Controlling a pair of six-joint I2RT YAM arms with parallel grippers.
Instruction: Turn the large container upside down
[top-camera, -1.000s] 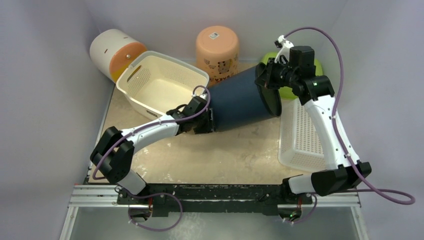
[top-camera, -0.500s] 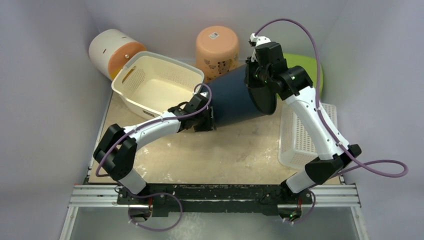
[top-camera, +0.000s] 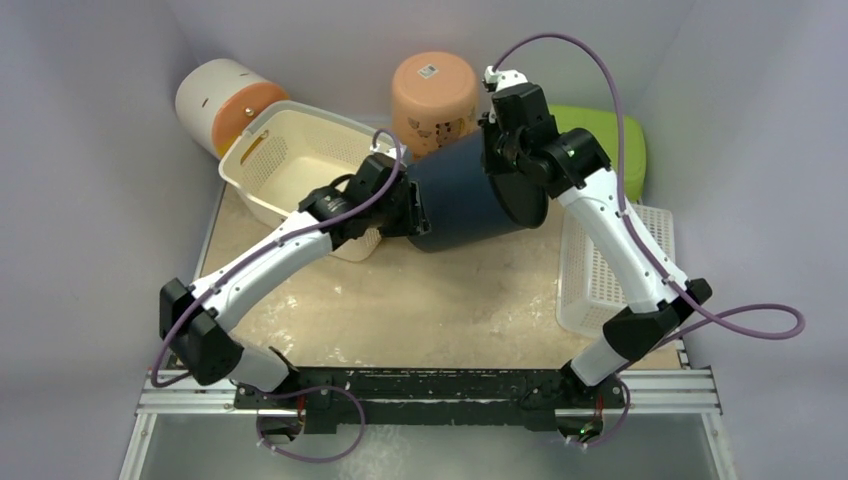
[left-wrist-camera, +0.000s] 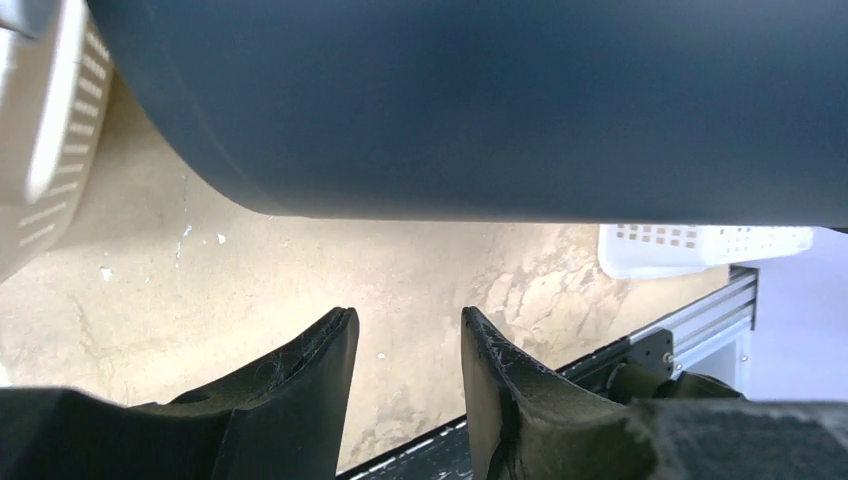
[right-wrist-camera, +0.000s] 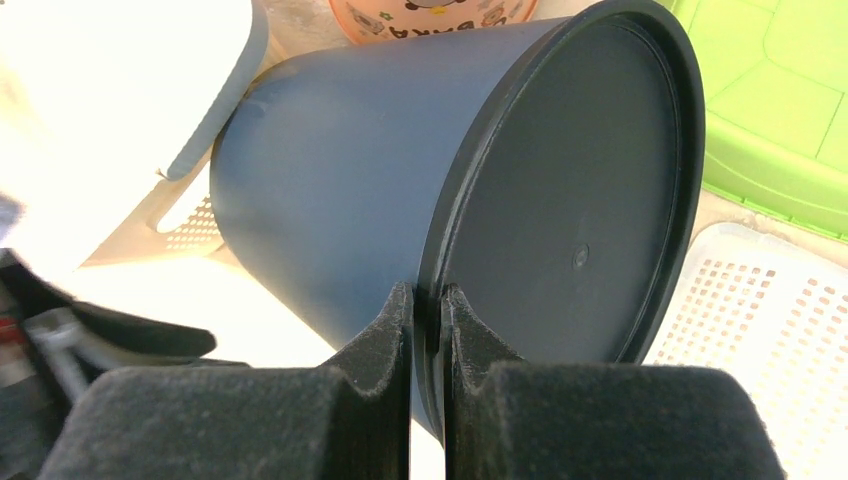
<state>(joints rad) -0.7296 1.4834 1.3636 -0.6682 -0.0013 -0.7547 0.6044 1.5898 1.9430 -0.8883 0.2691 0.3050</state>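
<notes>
Pinching the rim of the large container between nearly closed fingers, the right gripper holds the vessel by its flat closed end. The left gripper sits at the opposite end, its fingers parted a moderate way with nothing between them. The dark wall passes just above them, and whether they touch it cannot be told.

The container lies on its side mid-tabletop, between the cream basket on the left and the white mesh basket on the right, with an orange tub just behind. Its long axis runs roughly left to right, the closed end facing right and slightly away from the arms, the other end toward the cream basket. In the left wrist view it appears lifted off the tabletop.

Judging by this pose, the flip looks about halfway: tipped over, not yet inverted. The next move probably calls for the right gripper to carry the closed end up and over while the left steadies the far end, then set it down squarely, clear of the cream basket.
</notes>
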